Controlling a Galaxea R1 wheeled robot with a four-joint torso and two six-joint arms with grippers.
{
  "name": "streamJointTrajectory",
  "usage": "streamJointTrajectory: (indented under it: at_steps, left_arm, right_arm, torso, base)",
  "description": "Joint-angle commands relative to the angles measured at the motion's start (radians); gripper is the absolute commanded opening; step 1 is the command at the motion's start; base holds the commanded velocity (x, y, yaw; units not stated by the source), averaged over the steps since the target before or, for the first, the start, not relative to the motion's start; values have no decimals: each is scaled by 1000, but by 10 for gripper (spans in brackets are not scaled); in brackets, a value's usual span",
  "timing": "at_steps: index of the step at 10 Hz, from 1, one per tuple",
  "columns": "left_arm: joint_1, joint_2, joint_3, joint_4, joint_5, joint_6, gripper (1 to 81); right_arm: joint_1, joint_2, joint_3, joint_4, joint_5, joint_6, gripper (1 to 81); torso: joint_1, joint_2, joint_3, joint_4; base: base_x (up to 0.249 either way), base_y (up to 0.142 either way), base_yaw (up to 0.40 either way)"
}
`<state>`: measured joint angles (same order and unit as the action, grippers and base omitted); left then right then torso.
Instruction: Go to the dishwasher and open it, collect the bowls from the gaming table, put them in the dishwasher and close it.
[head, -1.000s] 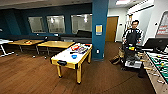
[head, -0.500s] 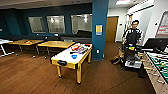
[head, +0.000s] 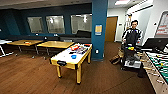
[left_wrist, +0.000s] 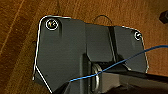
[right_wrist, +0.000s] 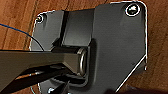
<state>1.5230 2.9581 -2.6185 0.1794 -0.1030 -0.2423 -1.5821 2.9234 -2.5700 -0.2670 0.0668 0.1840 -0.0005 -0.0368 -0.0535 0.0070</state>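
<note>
Gaming table with white top and yellow sides, centre of the wooden floor, carrying a blue bowl near its near end; foosball table at right; claw states cannot be told.

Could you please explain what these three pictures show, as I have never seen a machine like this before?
They come from a wheeled robot with two arms, driving through an office games room. The wide picture is from a camera high on its head, looking forward and down. It shows a long white-topped table with a yellow rim and legs on a brown wooden floor. On the table sits a small bright blue bowl, with flat colourful game boxes beyond it. At the right edge is a green table-football table, and behind it stands a person in a dark jacket with a control rig. The other two pictures come from cameras on the wrists; each looks down past a dark plate of the robot itself at the floor. I cannot tell whether either hand holds anything.
</note>
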Motion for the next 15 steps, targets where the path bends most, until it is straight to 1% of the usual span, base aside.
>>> streamJointTrajectory:
  at_steps: [1,15]
  left_arm:
    - [-48,-11,3,-3,46,2,811]
    - [-49,-8,3,2,48,2,811]
  right_arm:
    - [43,-2,7,-12,-47,-1,811]
    - [46,-2,5,-20,-48,-1,811]
  torso:
    - [1,0,0,0]
    - [1,0,0,0]
  base:
    - [0,79,0]
    - [0,79,0]
